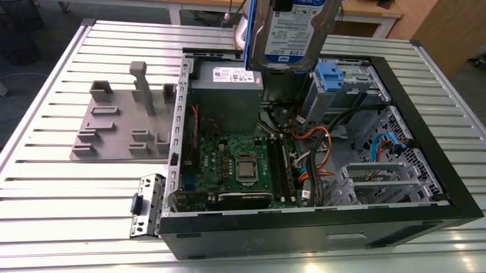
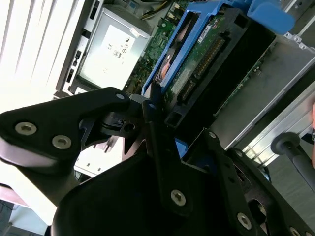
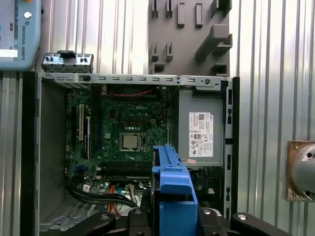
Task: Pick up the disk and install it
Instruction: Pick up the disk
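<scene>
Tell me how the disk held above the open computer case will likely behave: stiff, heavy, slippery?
The disk is probably stiff: it hangs above the case with no sag. It is likely heavy for its size, having a metal body. The smooth blue frame might slip in the tool, which clamps its edges; the bare circuit board looks fragile.

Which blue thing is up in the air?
The blue-framed disk, hanging above the open computer. The other blue bracket and the blue cable sit down inside it.
</scene>
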`<state>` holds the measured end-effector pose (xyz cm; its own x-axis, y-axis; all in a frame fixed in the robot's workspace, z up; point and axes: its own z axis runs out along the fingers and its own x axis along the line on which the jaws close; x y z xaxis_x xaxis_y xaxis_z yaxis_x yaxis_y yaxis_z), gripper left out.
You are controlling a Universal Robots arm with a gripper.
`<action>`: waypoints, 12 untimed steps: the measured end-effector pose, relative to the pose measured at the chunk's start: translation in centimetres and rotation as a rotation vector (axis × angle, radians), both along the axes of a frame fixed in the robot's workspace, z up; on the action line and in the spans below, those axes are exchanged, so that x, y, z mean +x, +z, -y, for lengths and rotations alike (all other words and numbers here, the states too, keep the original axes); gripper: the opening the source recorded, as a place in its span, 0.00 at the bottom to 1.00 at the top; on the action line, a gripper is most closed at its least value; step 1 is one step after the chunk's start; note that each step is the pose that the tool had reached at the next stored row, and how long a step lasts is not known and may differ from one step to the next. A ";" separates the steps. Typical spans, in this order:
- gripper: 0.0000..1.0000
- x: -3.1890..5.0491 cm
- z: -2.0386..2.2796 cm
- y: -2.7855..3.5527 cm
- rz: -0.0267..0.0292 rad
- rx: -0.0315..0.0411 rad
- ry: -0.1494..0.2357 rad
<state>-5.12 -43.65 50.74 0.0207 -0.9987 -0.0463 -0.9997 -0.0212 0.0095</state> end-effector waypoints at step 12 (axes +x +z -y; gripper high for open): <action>0.36 0.02 1.99 -0.23 0.0000 -0.0001 0.000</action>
<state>-5.10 -45.65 50.51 0.0207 -0.9987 -0.0462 -0.9997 -0.0211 0.0096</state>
